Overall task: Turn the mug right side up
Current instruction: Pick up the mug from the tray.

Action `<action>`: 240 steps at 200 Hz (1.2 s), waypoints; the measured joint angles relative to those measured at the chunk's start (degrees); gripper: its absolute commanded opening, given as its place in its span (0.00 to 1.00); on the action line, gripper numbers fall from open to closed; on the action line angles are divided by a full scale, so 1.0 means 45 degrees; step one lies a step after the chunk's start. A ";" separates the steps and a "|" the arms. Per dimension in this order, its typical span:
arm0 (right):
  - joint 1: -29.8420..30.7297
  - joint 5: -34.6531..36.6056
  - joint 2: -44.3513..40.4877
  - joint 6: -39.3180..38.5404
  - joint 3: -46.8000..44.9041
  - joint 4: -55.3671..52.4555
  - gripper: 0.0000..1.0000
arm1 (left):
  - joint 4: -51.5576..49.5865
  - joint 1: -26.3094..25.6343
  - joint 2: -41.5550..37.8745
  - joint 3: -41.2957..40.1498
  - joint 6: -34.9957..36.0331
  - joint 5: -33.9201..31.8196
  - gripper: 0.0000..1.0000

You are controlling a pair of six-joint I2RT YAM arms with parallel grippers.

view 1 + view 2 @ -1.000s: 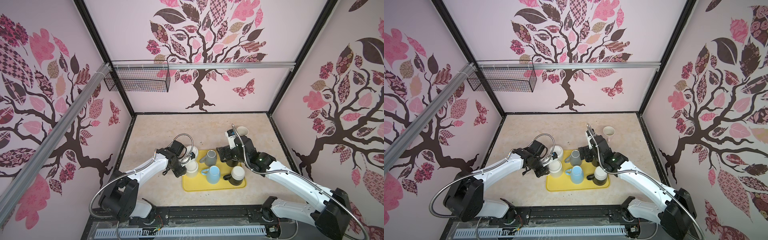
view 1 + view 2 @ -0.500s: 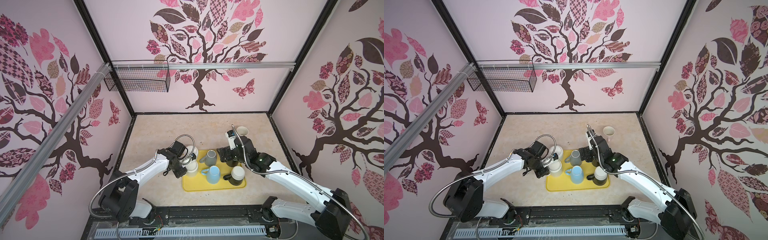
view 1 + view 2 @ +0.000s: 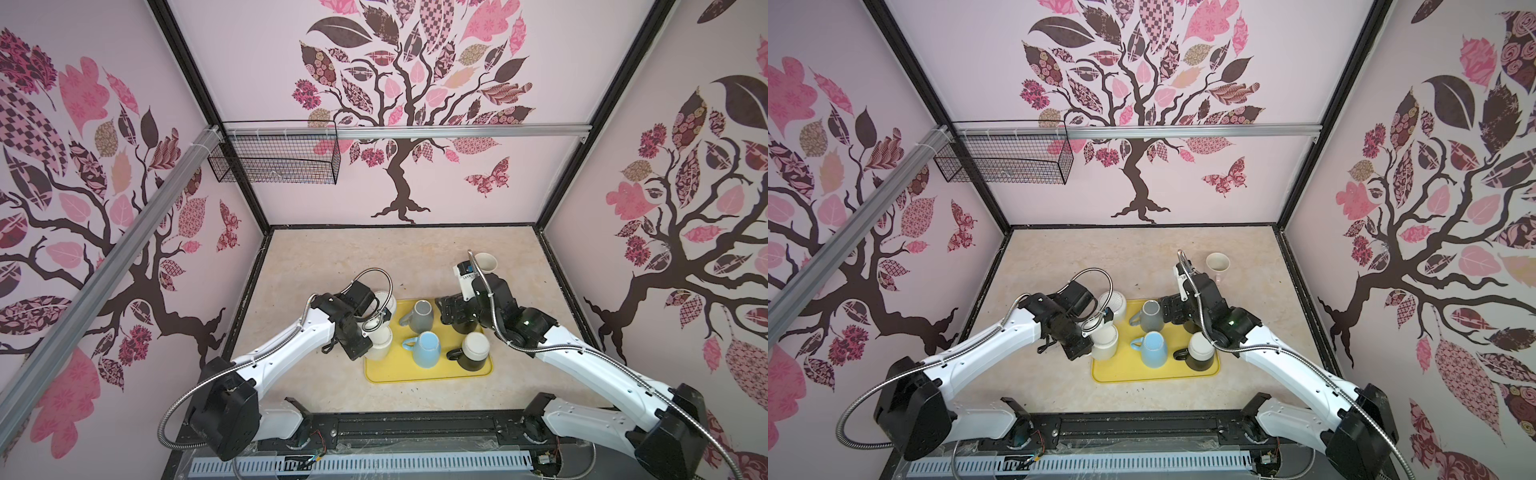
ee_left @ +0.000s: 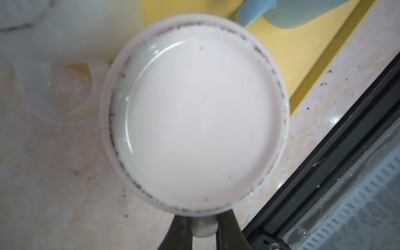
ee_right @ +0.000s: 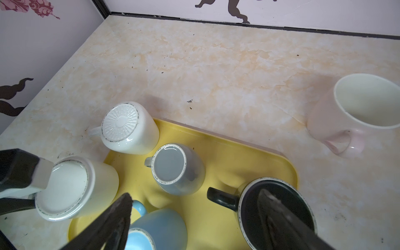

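A cream mug (image 3: pixel 380 344) (image 3: pixel 1104 344) stands upside down at the left edge of the yellow tray (image 3: pixel 415 374). In the left wrist view its flat bottom (image 4: pixel 199 116) fills the frame. My left gripper (image 4: pixel 203 219) is shut on the mug's handle (image 4: pixel 204 229), with one dark finger on each side. In both top views the left gripper (image 3: pixel 360 337) (image 3: pixel 1086 336) sits beside the mug. My right gripper (image 5: pixel 194 216) (image 3: pixel 451 318) hangs open over the tray's back right. One of its fingers is above an upside-down black mug (image 5: pixel 249 203).
Upside down on the tray are a white ribbed-bottom mug (image 3: pixel 384 305), a grey mug (image 3: pixel 422 316), a blue mug (image 3: pixel 428 349) and a black mug with a pale bottom (image 3: pixel 473 351). A pink mug (image 3: pixel 486 262) (image 5: pixel 337 121) stands upright on the counter behind the right arm.
The left jaws have narrowed onto the cream mug's handle. The left arm's elbow has swung left and toward the front, and the cream mug has shifted slightly the same way; the other mugs stand where they were.
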 measured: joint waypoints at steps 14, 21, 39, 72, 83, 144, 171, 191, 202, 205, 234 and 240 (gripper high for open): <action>0.0000 -0.0015 -0.0131 0.0039 0.0000 -0.0005 0.91 | -0.0767 -0.0117 -0.0359 0.0889 -0.0471 -0.0189 0.00; 0.0000 -0.0024 -0.0194 0.0049 0.0005 -0.0010 0.91 | -0.1035 -0.0151 -0.0505 0.1350 -0.0680 -0.0262 0.00; 0.0000 -0.0126 -0.0277 0.0092 0.0049 -0.0005 0.91 | -0.1399 -0.0170 -0.0971 0.2361 -0.1248 -0.0495 0.00; 0.0000 -0.0500 -0.0277 0.0233 0.0092 0.0000 0.91 | -0.1909 -0.0185 -0.1719 0.3623 -0.2943 -0.1569 0.00; 0.0000 -0.0651 -0.0277 0.0287 0.0126 0.0010 0.91 | -0.1933 -0.0180 -0.1885 0.3963 -0.3555 -0.1948 0.00; 0.0000 -0.2142 -0.0466 0.1020 0.0233 0.0418 0.89 | -0.1277 -0.0180 -0.2142 0.4716 -0.5513 -0.0850 0.00; 0.0000 -0.2837 -0.1044 0.1880 0.0228 0.0913 0.87 | 0.0520 -0.0185 -0.2681 0.4303 -0.6358 0.0442 0.00; 0.0000 -0.3264 -0.1715 0.2667 0.0068 0.1404 0.85 | 0.2288 -0.0141 -0.3662 0.3322 -0.7261 0.0772 0.00; 0.0000 -0.3517 -0.2225 0.3138 -0.0253 0.1880 0.83 | 0.3113 0.0010 -0.4153 0.2807 -0.7694 0.1083 0.00; 0.0000 -0.3609 -0.2409 0.3332 -0.0393 0.2064 0.83 | 0.3317 0.0044 -0.4255 0.2691 -0.7796 0.1161 0.00; 0.0000 -0.4580 -0.3662 0.4634 -0.1889 0.3993 0.80 | 0.5906 0.1020 -0.4872 0.1428 -0.9204 0.2667 0.00; 0.0000 -0.4784 -0.3764 0.4891 -0.2118 0.4313 0.79 | 0.6402 0.1268 -0.4852 0.1219 -0.9500 0.3002 0.00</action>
